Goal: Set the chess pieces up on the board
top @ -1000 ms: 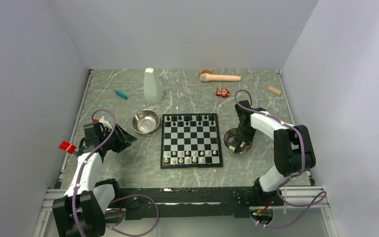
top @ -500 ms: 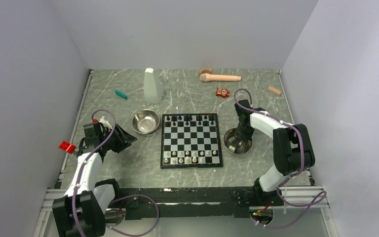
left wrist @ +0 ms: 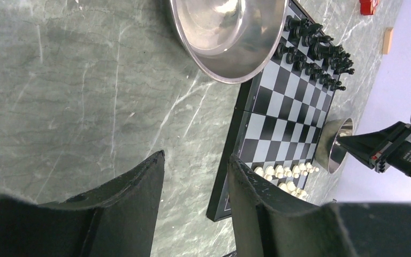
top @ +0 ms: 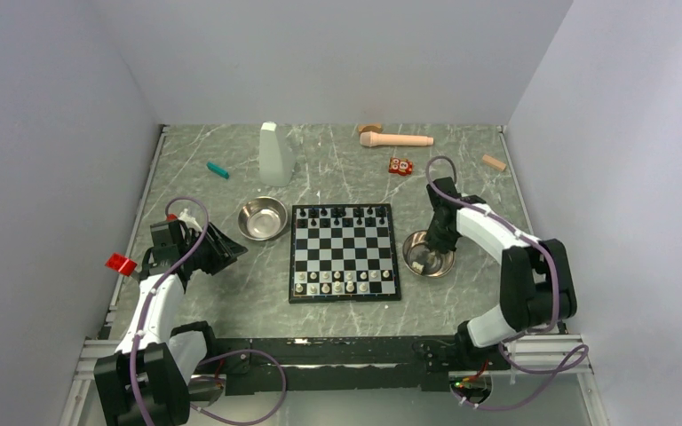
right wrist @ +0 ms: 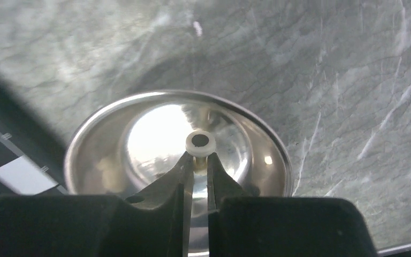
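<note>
Pinching a white piece: the right gripper has its 2 fingers drawn nearly together on the piece's narrow part. A round end with a dark hole in it shows just past the fingertips.

- The gripper points down into a steel bowl, its tips over the bowl's middle. I cannot tell whether the piece touches the bowl floor.
- Another white piece shows inside this bowl, amid glare and reflections.
- The board lies just beside this bowl, on the gripper's left. In the wrist view only a checkered corner shows at the lower left.

The left gripper is well apart from the right one, on the other side of the board.

- Its jaws stand partly apart with nothing between them; only the grey marble table shows through the gap.
- A second steel bowl sits ahead of the fingers, with the board just beyond it and to the right.
- Black pieces crowd the board edge farthest from this gripper.
- White pieces stand in 2 rows at the edge nearest it, just past the right fingertip. The count is not readable.
- The squares between the 2 camps are bare.
- A red block sits just outside this arm, on its left.
</note>
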